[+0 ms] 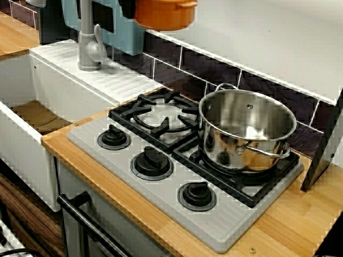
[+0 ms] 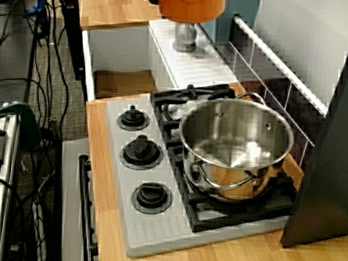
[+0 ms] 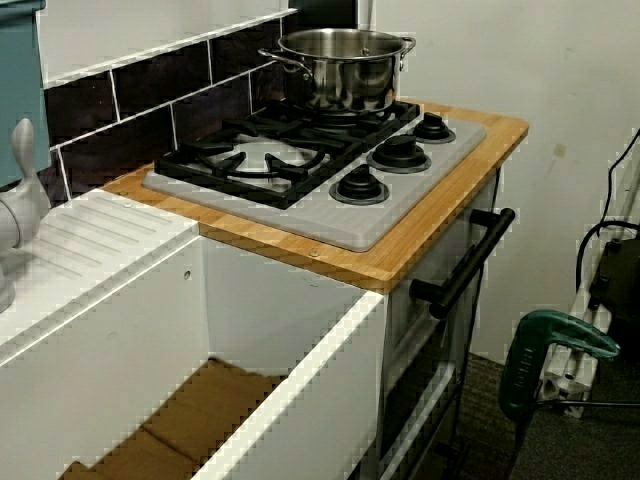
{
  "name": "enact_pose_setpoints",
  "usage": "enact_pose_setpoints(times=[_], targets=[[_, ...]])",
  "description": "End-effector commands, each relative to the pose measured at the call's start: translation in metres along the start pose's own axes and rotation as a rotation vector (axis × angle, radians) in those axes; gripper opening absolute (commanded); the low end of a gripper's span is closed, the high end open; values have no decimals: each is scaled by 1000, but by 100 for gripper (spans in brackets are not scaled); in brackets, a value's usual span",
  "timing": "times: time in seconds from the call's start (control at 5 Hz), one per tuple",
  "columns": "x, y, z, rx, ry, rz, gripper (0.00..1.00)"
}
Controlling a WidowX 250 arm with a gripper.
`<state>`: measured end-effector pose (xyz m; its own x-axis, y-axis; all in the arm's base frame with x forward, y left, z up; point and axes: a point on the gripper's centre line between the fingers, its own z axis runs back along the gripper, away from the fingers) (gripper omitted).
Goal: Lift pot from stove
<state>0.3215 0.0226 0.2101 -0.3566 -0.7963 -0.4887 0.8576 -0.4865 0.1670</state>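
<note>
- The orange pot (image 1: 163, 14) hangs in the air at the top edge of two views, well clear of the stove (image 1: 177, 176) and above the sink area near the grey faucet (image 1: 88, 45).
- Only its lower body and rim show; its top is cut off by the frame.
- The end effector holding it is out of sight, so I cannot tell how wide it is open or how it grips; a dark shape just beside the pot may be part of the arm.
- The stove lies on the wooden tabletop (image 1: 300, 225), its left burner grate (image 1: 161, 115) bare.
- A shiny steel pot (image 1: 246, 131) stands upright on the right burner, empty inside.
- Three black knobs (image 1: 153, 162) line the stove's front edge.
- Dark tiles (image 1: 177, 67) run along the wall behind.
- A white sink basin (image 3: 250, 400) lies beside the stove.
</note>
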Motion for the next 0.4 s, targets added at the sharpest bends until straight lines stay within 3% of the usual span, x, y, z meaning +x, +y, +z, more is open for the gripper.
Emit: enact_pose_setpoints(times=[0.0, 0.2], targets=[[-12, 3, 25, 71, 34, 25, 0], [-10, 4, 26, 70, 34, 25, 0]])
